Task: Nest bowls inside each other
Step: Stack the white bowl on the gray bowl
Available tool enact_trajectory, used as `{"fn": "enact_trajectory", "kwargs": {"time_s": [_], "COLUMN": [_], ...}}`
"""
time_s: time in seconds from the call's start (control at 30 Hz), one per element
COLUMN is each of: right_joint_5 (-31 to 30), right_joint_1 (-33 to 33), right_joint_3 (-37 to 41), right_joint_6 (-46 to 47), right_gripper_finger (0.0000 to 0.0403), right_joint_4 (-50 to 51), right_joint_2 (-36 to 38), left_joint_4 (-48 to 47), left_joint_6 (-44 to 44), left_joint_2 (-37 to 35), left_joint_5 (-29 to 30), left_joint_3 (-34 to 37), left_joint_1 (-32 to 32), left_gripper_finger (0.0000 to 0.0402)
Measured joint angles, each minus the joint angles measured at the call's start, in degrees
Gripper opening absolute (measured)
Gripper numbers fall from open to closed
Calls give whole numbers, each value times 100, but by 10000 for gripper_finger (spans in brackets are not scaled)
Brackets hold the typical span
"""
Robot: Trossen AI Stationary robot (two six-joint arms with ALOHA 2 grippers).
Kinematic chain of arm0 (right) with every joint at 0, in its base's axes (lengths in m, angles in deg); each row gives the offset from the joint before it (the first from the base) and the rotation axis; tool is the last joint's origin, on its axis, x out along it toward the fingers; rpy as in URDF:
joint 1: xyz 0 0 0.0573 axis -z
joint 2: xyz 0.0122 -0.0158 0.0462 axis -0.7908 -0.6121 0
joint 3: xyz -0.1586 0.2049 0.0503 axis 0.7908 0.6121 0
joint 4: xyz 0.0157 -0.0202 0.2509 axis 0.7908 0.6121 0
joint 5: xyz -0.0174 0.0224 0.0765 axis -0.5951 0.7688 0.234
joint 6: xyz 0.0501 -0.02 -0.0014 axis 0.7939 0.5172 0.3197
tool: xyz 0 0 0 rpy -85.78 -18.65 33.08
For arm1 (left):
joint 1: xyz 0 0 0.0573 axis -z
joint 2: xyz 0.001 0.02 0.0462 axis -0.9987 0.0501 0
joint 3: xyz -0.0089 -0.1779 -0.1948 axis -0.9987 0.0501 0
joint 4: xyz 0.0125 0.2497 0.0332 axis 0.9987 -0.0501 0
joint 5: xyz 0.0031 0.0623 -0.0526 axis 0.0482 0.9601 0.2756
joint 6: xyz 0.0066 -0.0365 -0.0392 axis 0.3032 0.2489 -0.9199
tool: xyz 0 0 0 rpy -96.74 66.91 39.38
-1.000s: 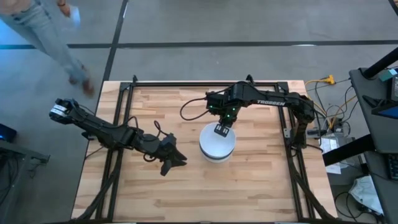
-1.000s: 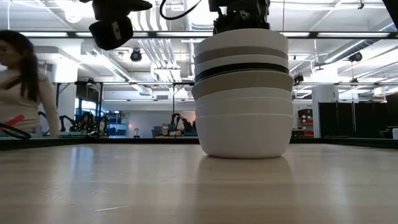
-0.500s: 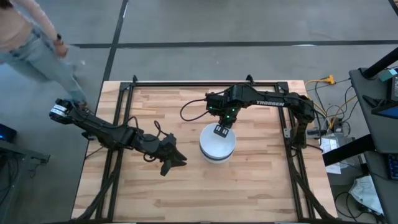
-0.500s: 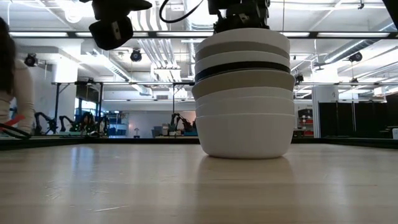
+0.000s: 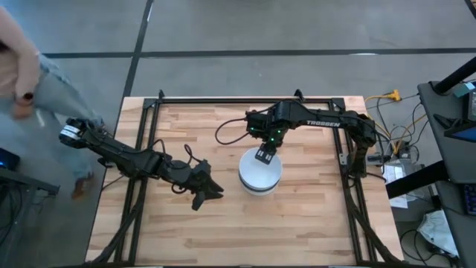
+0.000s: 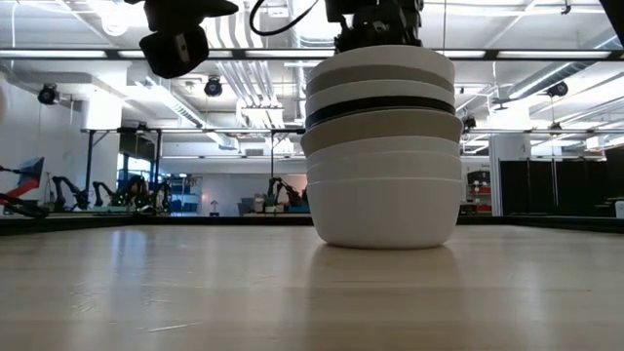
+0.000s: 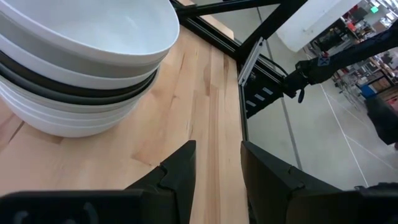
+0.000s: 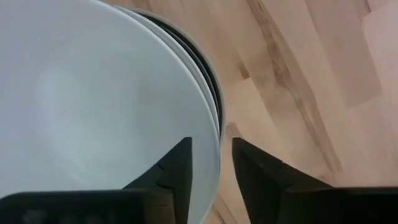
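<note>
Now R claw [image 8: 211,165] astride bowls' [image 8: 93,99] rim, fingers apart.

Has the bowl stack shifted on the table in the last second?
No. In the high view the bowl stack sits at the same spot on the table, under the right gripper.

I work in a robotics lab: beyond my wooden table [image 6: 195,283], far across the hall, other robot arms [image 6: 283,190] stand on benches under ceiling ducts [image 6: 234,78] and strip lights [image 6: 546,54]; grey concrete floor [image 5: 245,30].
</note>
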Motion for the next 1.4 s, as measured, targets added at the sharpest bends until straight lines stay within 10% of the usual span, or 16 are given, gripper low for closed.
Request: {"fn": "enact_trajectory", "kwargs": {"time_s": [0.47,0.7,1.1,1.4], "right_joint_5": [-151,-755,-916,-1434], "right_joint_1": [91,-271,-1437,-1626], "right_joint_3": [-314,2,3800,6374], "right_joint_6": [-165,-91,933,1947], "right_gripper_finger": [113,96,67,56], "right_joint_4": [166,-581,-5457,-8575], "right_joint_2": [123,1388,4079,4744], "left_joint_4": [129,131,932,1845], "left_joint_6": [45,49,1061,1212], "left_joint_2": [0,-2,173,1053], "left_joint_5": [32,37,-29,-691], "left_joint_3": [0,-170,-243,-242], "left_joint_1": [-34,-343,-1300,-1545], "left_gripper_finger": [111,111,111,111]}}
